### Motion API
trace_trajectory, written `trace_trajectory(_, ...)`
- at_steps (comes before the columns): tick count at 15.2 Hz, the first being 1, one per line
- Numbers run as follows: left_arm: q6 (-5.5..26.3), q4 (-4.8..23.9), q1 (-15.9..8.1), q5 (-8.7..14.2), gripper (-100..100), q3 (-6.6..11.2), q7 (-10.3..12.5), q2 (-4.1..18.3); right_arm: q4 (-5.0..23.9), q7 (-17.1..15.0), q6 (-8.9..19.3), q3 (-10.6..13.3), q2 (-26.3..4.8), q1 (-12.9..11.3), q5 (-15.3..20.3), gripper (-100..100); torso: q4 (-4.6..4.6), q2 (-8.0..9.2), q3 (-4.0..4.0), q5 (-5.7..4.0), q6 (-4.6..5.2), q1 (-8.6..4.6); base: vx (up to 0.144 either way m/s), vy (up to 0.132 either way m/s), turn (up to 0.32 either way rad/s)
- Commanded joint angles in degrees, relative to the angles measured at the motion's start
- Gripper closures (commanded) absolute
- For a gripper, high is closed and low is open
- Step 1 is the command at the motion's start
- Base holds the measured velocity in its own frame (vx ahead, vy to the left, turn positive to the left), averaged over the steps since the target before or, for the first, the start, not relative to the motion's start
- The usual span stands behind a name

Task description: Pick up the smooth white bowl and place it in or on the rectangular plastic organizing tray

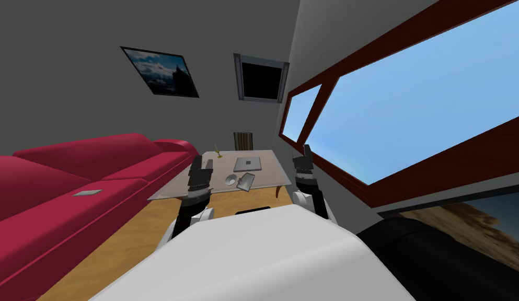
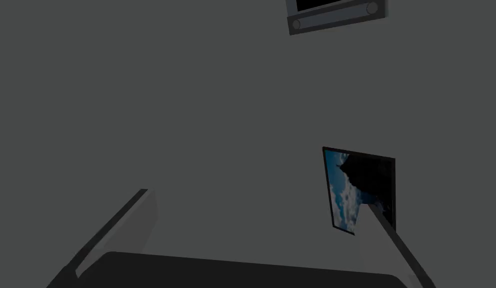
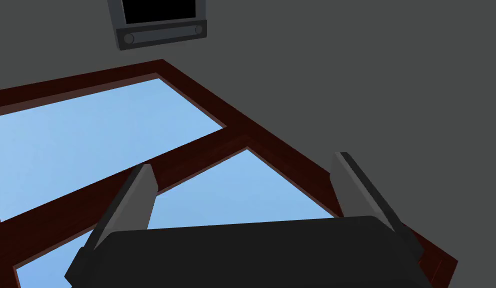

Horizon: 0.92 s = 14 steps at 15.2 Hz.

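Left gripper (image 2: pixel 252 199): my left hand is raised above the near left part of the table, on the sofa side. Its two fingers stand well apart with nothing between them.
Right gripper (image 3: pixel 243 161): my right hand is raised off the table's right edge, on the window side. Its blades are spread wide and hold nothing.
White bowl (image 1: pixel 231 180): it sits upright on the table near the front edge, between my two forearms and closer to the left one. Neither hand touches it.
Grey tray (image 1: pixel 246 181): small and rectangular, it lies askew on the tabletop just beside the bowl, on the bowl's right. I cannot tell whether the two touch.
Flat grey slab (image 1: pixel 248 163): it lies flat on the table beyond the bowl and tray, apart from both.
Yellow-green object (image 1: pixel 218 153): small and slender, it stands at the table's far left corner. It is too small to identify.
Table (image 1: pixel 268 175): low, with a pale top, directly ahead of me.
Red sofa (image 1: pixel 70 177): it runs along the table's left side.
Dark chair (image 1: pixel 243 140): it stands behind the table's far edge.
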Motion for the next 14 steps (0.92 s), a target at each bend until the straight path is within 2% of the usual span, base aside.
trace_trajectory(1,1.03,0.99,-0.41,0.14,-100,0.32,0.02,1.79,0.0,0.0,0.0,0.0,0.0,0.0,0.0,0,0.0,0.0,0.0,0.0,0.0,0.0,0.0,0.005,-0.057)
trace_trajectory(6,5.94,5.72,-2.36,0.79,-100,1.85,0.09,5.38,0.0,0.0,0.0,0.0,0.0,-0.01,0.0,0,0.0,-0.01,-0.01,0.04,0.02,0.17,-0.001,0.028,-0.121)
trace_trajectory(7,5.94,5.72,-2.36,0.79,-100,1.85,0.09,5.38,0.0,0.0,0.0,0.0,-0.01,-0.01,0.0,0,-0.01,0.0,0.0,0.05,0.02,0.2,0.0,0.041,-0.105)
trace_trajectory(9,8.82,8.51,-3.5,1.17,-100,2.74,0.13,6.45,0.0,0.0,0.0,0.0,0.0,0.0,0.0,0,-0.01,-0.02,-0.01,0.05,0.02,0.18,-0.001,0.033,-0.108)
trace_trajectory(10,8.82,8.51,-3.5,1.17,-100,2.74,0.13,6.45,0.0,0.0,0.0,0.0,0.0,-0.01,0.0,0,-0.01,-0.02,-0.01,0.04,0.03,0.18,-0.004,0.035,-0.117)
trace_trajectory(11,10.42,10.05,-4.12,1.39,-100,3.24,0.15,6.91,0.0,0.0,0.0,0.0,0.0,0.0,0.0,0,0.0,-0.01,-0.01,0.04,0.02,0.17,-0.002,0.036,-0.105)
trace_trajectory(14,12.11,11.7,-4.79,1.62,-100,3.77,0.17,7.32,0.0,0.0,0.0,0.0,0.0,0.0,0.0,0,-0.01,-0.01,-0.01,0.04,0.02,0.16,-0.001,0.028,-0.094)
